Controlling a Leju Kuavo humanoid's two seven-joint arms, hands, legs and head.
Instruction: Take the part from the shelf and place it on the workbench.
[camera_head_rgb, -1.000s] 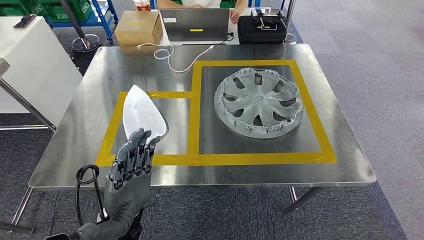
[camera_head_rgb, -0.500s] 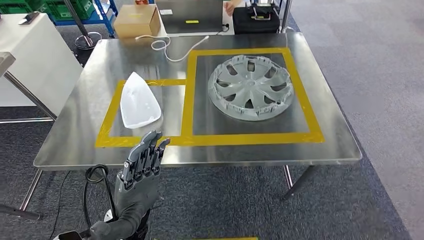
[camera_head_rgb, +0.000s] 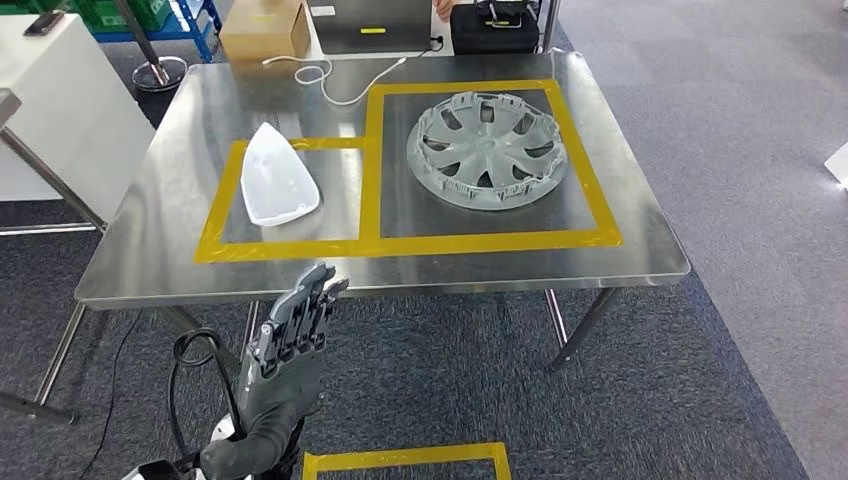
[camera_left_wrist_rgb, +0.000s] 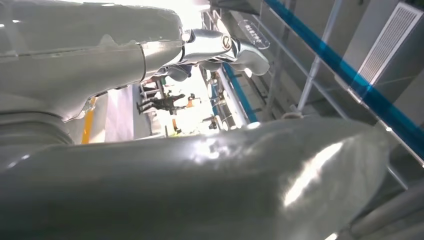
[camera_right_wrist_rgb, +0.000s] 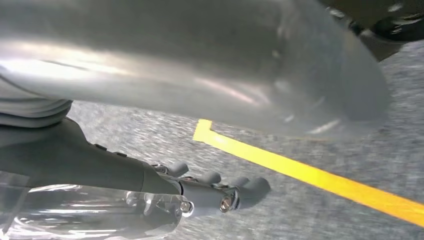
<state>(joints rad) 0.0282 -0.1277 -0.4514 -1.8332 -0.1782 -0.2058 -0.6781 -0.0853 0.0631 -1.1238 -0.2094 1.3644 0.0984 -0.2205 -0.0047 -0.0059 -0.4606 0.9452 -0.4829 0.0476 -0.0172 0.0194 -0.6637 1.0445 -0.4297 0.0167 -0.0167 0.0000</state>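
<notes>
The white teardrop-shaped part (camera_head_rgb: 277, 187) lies flat on the steel workbench (camera_head_rgb: 180, 130), inside the smaller yellow-taped box at the left. My left hand (camera_head_rgb: 290, 335) is raised below the workbench's near edge, over the carpet, fingers straight and apart, holding nothing. It is well clear of the part. In the right wrist view my right hand (camera_right_wrist_rgb: 210, 192) hangs over the grey carpet with its dark fingers stretched out and nothing in them.
A grey wheel cover (camera_head_rgb: 487, 148) fills the larger taped box on the right. A white cable (camera_head_rgb: 335, 80), a cardboard box (camera_head_rgb: 265, 28), a laptop (camera_head_rgb: 375, 20) and a black case (camera_head_rgb: 495, 28) sit at the far edge. Yellow floor tape (camera_head_rgb: 405, 458) lies near my feet.
The whole view has pulled back from the workbench, so the camera has moved. My left hand, earlier in front of the part, now sits below the table's near edge.
</notes>
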